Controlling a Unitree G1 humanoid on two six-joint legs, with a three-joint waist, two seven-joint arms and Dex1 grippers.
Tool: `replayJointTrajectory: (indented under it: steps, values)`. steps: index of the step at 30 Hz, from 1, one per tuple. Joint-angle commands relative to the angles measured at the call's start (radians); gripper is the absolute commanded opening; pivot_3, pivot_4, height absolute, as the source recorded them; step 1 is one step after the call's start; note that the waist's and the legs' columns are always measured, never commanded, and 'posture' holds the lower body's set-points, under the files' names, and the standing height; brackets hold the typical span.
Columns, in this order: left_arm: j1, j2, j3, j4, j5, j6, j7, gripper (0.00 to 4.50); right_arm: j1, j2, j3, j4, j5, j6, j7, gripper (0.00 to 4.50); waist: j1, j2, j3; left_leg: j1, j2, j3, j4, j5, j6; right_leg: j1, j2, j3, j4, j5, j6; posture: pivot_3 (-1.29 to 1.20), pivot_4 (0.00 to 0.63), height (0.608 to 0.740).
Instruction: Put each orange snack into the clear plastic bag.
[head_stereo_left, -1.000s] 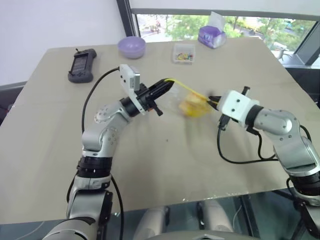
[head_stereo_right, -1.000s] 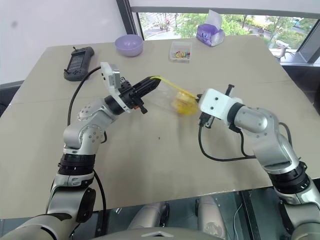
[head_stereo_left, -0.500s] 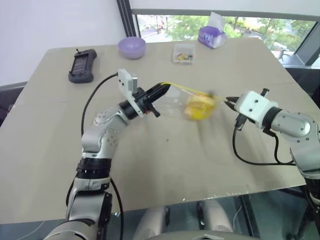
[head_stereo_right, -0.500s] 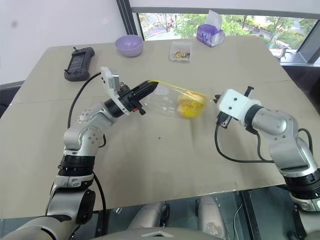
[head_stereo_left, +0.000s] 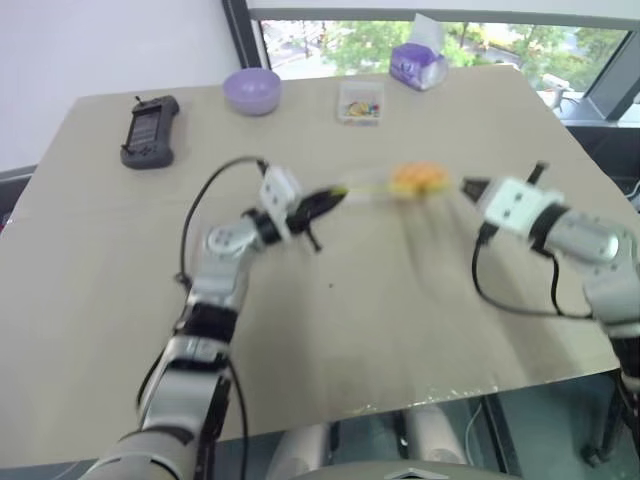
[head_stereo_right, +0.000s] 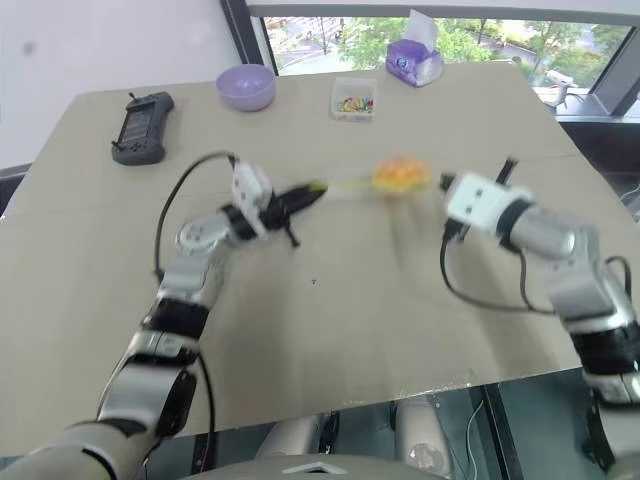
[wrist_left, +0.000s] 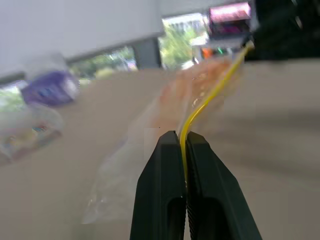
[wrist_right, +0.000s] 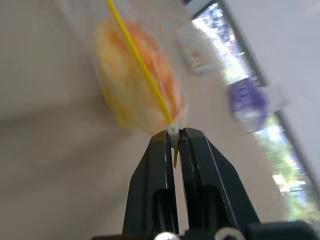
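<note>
- The clear plastic bag (head_stereo_left: 375, 190) hangs stretched between the two grippers above the bench (head_stereo_left: 330, 330), its yellow strip (wrist_left: 210, 97) drawn taut along the top edge.
- The left gripper (wrist_left: 182, 145) has its fingers (wrist_left: 159, 165) clamped on one end of the yellow strip; the bag's crinkly film trails away beyond them.
- The right gripper (wrist_right: 175, 137) has its fingers (wrist_right: 159, 160) pinched together on the other end of the strip, at a small white tab.
- An orange snack (head_stereo_left: 418, 179) sits inside the bag, at the end nearer the right gripper; in the right wrist view it appears as a blurred orange-yellow round just beyond the fingertips. Whether a second piece lies with it cannot be told.
- Taking the bag as landmark: beyond it, toward the window, stand a small clear box (head_stereo_left: 360, 101) of coloured bits, a lavender bowl (head_stereo_left: 251, 89) and a purple tissue pack (head_stereo_left: 419, 63).
- Beyond the bag on the left gripper's side, near the bench's far corner, lies a dark handheld device (head_stereo_left: 150, 130).
</note>
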Motion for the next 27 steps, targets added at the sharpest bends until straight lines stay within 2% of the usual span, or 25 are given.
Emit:
replayJointTrajectory:
  steps: [1,4,6,7,8,11,12,13,15,20,27]
  values:
    - [0.104,0.048,-0.005,-0.102,0.034,-0.053,-0.018,0.00,0.117,0.009,0.005,-0.120,-0.005,0.062,0.012,0.11,0.004,0.000,0.000,0.000,0.000,0.000,0.000,0.000,0.001,0.000,0.000,0.000,-0.001,0.000,0.000,0.00,0.150,0.740]
    - [0.183,0.061,-0.015,-0.172,0.015,-0.012,-0.038,0.00,0.200,0.049,0.029,-0.163,0.000,0.106,0.008,0.11,0.015,0.000,0.000,0.003,-0.001,0.000,0.002,-0.001,0.002,0.003,0.000,0.001,0.002,0.003,-0.002,0.00,0.150,0.740]
    - [0.208,0.078,-0.008,-0.205,-0.001,0.027,-0.053,0.65,0.218,0.059,0.016,-0.173,0.012,0.122,0.013,0.00,0.022,0.001,0.001,0.008,0.000,0.000,0.003,-0.001,0.002,0.008,0.002,0.001,0.002,0.008,-0.002,0.00,0.150,0.740]
    - [0.216,0.086,-0.005,-0.217,-0.007,0.040,-0.062,0.94,0.224,0.061,0.009,-0.175,0.014,0.124,0.015,0.72,0.025,0.001,0.001,0.010,0.000,0.000,0.004,0.000,0.002,0.010,0.003,0.002,0.001,0.010,-0.002,0.00,0.150,0.740]
    - [0.228,0.102,0.005,-0.232,-0.019,0.065,-0.072,1.37,0.244,0.056,-0.005,-0.177,0.021,0.125,0.017,1.03,0.028,0.001,0.002,0.013,0.001,0.000,0.004,0.001,0.004,0.013,0.003,0.002,0.000,0.012,-0.002,0.00,0.150,0.740]
    - [0.270,0.156,0.047,-0.281,-0.071,0.154,-0.092,2.67,0.325,0.047,-0.072,-0.207,0.066,0.143,0.027,2.42,0.034,0.001,0.002,0.032,0.003,0.000,0.002,-0.001,0.006,0.032,0.006,0.001,-0.002,0.012,-0.003,0.00,0.150,0.740]
    - [0.286,0.177,0.064,-0.300,-0.092,0.180,-0.097,3.51,0.355,0.051,-0.105,-0.225,0.092,0.156,0.029,3.23,0.034,0.001,0.002,0.035,0.004,0.000,0.000,-0.001,0.006,0.035,0.006,0.000,-0.003,0.011,-0.003,0.00,0.150,0.740]
    - [0.302,0.195,0.084,-0.318,-0.112,0.205,-0.101,3.94,0.384,0.056,-0.139,-0.242,0.120,0.167,0.030,3.70,0.034,0.001,0.002,0.036,0.004,0.000,0.000,-0.001,0.006,0.036,0.006,0.001,-0.003,0.011,-0.003,0.00,0.150,0.740]
    - [0.333,0.230,0.138,-0.356,-0.158,0.260,-0.098,4.50,0.437,0.078,-0.219,-0.280,0.206,0.201,0.042,4.44,0.035,0.001,0.002,0.035,0.004,0.000,0.000,-0.001,0.006,0.036,0.006,0.001,-0.003,0.012,-0.003,0.00,0.150,0.740]
    - [0.396,0.338,0.255,-0.420,-0.258,0.374,-0.145,4.50,0.584,0.092,-0.443,-0.389,0.451,0.273,0.129,4.44,0.036,0.001,0.003,0.034,0.006,0.000,-0.002,-0.001,0.007,0.034,0.006,0.001,-0.006,0.012,-0.003,0.00,0.150,0.740]
    - [0.398,0.435,0.305,-0.430,-0.315,0.473,-0.227,4.50,0.651,0.070,-0.587,-0.460,0.568,0.349,0.135,4.44,0.036,0.002,0.003,0.034,0.006,0.000,-0.003,-0.002,0.008,0.036,0.006,0.000,-0.009,0.012,-0.003,0.00,0.150,0.740]
